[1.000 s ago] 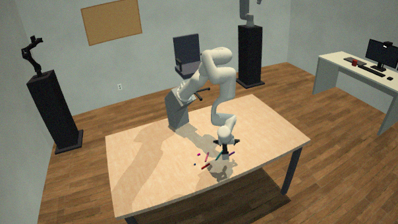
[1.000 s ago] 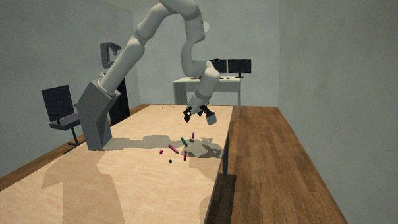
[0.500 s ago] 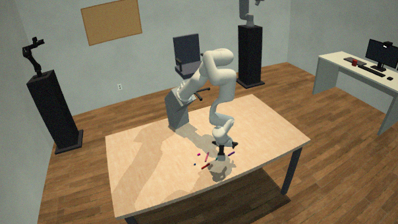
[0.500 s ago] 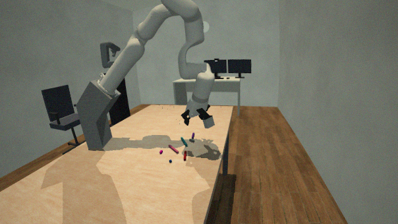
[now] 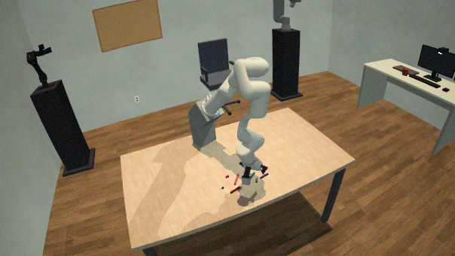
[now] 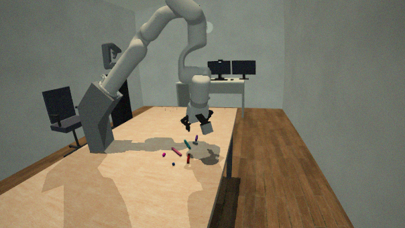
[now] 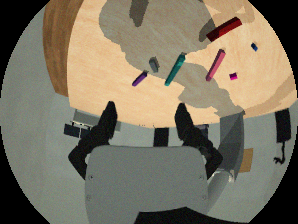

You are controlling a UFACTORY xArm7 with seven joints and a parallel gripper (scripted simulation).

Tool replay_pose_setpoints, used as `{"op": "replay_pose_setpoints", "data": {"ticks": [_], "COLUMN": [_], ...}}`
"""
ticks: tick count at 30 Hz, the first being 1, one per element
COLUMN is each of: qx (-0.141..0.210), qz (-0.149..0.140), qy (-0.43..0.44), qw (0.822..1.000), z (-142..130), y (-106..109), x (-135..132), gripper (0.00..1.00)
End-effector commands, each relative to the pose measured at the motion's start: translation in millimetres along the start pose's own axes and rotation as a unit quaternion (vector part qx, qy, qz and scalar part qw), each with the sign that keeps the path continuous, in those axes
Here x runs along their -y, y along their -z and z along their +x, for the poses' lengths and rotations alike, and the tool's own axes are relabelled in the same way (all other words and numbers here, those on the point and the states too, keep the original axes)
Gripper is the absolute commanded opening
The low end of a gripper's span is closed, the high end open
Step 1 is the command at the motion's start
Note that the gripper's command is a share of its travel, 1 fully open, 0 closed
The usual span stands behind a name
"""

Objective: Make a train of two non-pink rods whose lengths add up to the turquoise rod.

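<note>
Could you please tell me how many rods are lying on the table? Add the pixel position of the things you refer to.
7: red point(image 5: 235, 190) point(image 6: 188, 159) point(image 7: 224, 29), blue point(image 5: 222, 187) point(image 6: 173, 163) point(image 7: 254, 47), magenta point(image 5: 227, 176) point(image 6: 163, 154) point(image 7: 233, 76) and pink point(image 5: 236, 179) point(image 6: 176, 151) point(image 7: 215, 65) towards the wrist view's right; turquoise point(image 5: 252, 175) point(image 6: 187, 144) point(image 7: 175, 70) near its middle; grey point(image 5: 257, 180) point(image 6: 195, 143) point(image 7: 154, 65) and purple point(image 5: 264, 175) point(image 6: 196, 137) point(image 7: 139, 79) left of turquoise. None seems hidden there.

gripper point(image 5: 254, 175) point(image 6: 197, 129) point(image 7: 146, 109): shifted leftward in top view, wrist swung nearer upright in exterior view | turquoise rod point(image 5: 252, 175) point(image 6: 187, 144) point(image 7: 175, 70): top view, was left of the tool's grey-tipped finger, then hidden behind it, now showing just right of that finger
</note>
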State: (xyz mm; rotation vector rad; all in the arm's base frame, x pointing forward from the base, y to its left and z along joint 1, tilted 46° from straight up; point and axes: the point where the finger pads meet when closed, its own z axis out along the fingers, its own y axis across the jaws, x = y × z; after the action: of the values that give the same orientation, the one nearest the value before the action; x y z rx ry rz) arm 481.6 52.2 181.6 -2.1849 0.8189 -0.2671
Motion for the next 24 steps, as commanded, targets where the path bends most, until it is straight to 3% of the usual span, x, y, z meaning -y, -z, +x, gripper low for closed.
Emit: {"op": "replay_pose_setpoints", "data": {"ticks": [1,17,19,24], "qx": [-0.007,-0.023,-0.055,-0.055], "qz": [0.011,0.021,0.038,0.038], "qy": [-0.008,-0.032,-0.079,-0.079], "qw": [1.0,0.999,0.995,0.995], "z": [3,10,23,23], "y": [-1,-2,-2,-2], "x": [0,-6,-20,-20], "gripper": [1.0,1.0,1.0,1.0]}}
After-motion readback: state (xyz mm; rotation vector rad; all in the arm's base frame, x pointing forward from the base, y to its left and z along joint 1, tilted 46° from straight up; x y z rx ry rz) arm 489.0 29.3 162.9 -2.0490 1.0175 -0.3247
